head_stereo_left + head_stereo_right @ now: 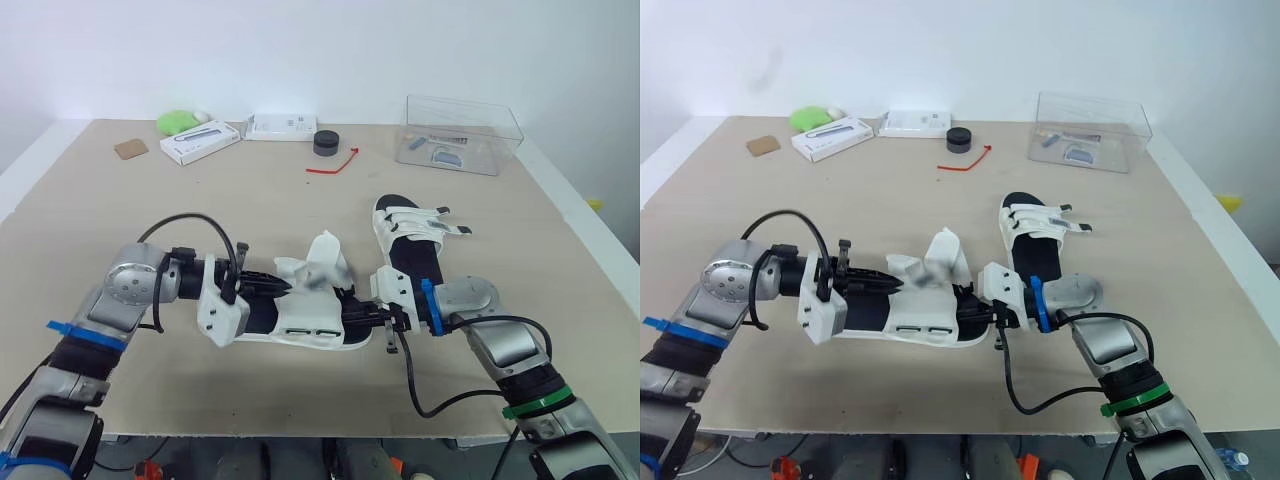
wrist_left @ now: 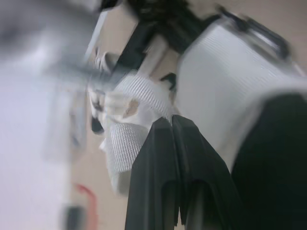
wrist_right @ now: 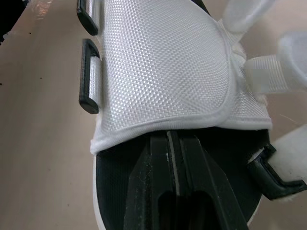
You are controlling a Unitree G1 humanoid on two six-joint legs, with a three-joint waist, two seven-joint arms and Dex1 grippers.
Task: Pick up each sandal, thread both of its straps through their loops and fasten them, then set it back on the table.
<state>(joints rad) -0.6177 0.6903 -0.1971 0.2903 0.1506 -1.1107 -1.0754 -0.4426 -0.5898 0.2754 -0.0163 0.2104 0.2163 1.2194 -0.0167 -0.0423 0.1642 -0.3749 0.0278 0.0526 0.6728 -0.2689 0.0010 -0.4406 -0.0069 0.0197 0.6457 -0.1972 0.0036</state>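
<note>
left eye view: near sandal (image 1: 310,325) lies on the tabletop (image 1: 150,210) between both arms, its straps loose and sticking up; second sandal (image 1: 408,245) lies just beyond it, to the right. left wrist view: left claw (image 2: 171,120) pinched closed, tips against a white strap (image 2: 124,148). right wrist view: right claw (image 3: 171,136) pinched closed at the edge of the near sandal's white flap (image 3: 158,62).

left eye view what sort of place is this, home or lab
Probably a lab test bench rather than a home: a beige table against a blank white wall, with unrelated props laid out, such as a clear plastic box, a red zip tie and a white sandal.
</note>
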